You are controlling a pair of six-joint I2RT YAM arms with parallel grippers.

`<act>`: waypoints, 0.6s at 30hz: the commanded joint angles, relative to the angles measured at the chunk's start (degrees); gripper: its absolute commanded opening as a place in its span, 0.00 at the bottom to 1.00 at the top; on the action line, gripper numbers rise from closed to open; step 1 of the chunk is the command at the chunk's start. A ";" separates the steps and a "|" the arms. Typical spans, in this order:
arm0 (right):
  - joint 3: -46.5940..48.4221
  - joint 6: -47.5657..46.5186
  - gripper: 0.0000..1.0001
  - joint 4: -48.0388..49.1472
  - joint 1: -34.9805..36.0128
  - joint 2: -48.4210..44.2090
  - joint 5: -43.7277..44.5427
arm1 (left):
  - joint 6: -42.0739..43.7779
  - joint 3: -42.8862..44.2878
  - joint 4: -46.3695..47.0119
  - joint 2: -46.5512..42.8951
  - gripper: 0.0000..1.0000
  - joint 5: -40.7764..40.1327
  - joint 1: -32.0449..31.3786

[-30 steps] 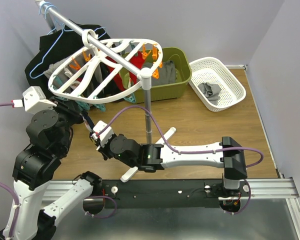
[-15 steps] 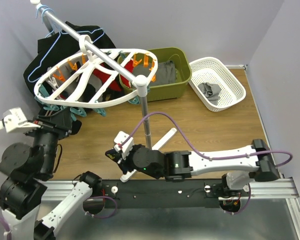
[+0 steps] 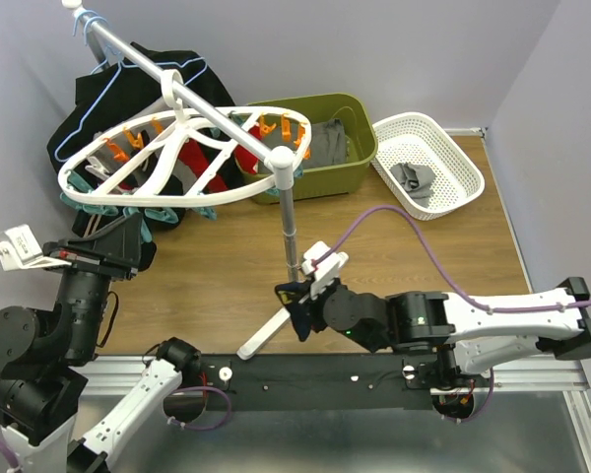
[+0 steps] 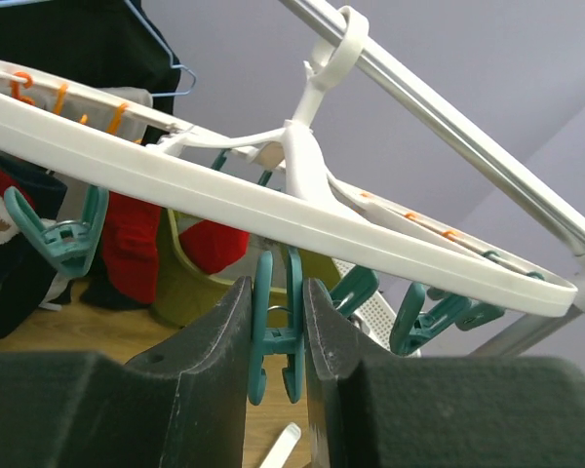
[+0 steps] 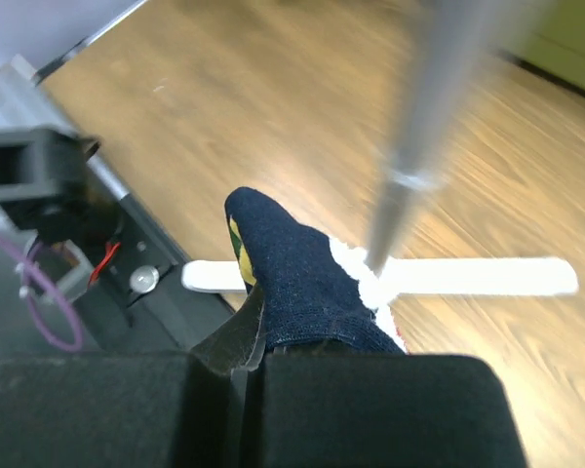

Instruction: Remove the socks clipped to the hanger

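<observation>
The white oval lattice hanger (image 3: 177, 168) hangs from the rack bar, ringed with orange and teal pegs. Red socks (image 3: 189, 156) and dark ones still hang under it. In the left wrist view the hanger (image 4: 273, 210) crosses overhead, with red socks (image 4: 132, 244) behind. My left gripper (image 3: 138, 236) is under its near-left rim, its jaws (image 4: 276, 290) shut on a teal peg (image 4: 278, 336) that holds nothing. My right gripper (image 3: 300, 301) is low by the rack pole, shut (image 5: 273, 346) on a dark navy sock (image 5: 302, 268) with yellow marks.
The rack pole (image 3: 291, 222) stands mid-table on white cross feet (image 3: 266, 340). A green bin (image 3: 360, 163) with grey cloth and a white basket (image 3: 453, 187) holding a grey sock (image 3: 412, 177) sit at the back right. A black garment (image 3: 108, 89) hangs on a light-blue wire hanger at the back left.
My right gripper has pulled the navy sock away from the hanger's near rim, rightward to the pole. The hanger has swung left. My left arm has risen a little.
</observation>
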 commanded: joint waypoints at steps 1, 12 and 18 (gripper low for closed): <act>-1.73 14.54 0.01 -15.78 0.16 -7.03 13.43 | 0.91 0.37 4.29 -2.14 0.00 4.36 0.06; -2.43 38.30 0.01 -35.33 -8.77 -7.13 20.15 | -2.08 -0.85 6.66 -3.81 0.00 12.08 -0.02; -6.20 29.27 0.01 -25.66 -23.88 -9.93 12.94 | -5.24 -2.79 5.79 -5.22 0.00 15.08 -0.02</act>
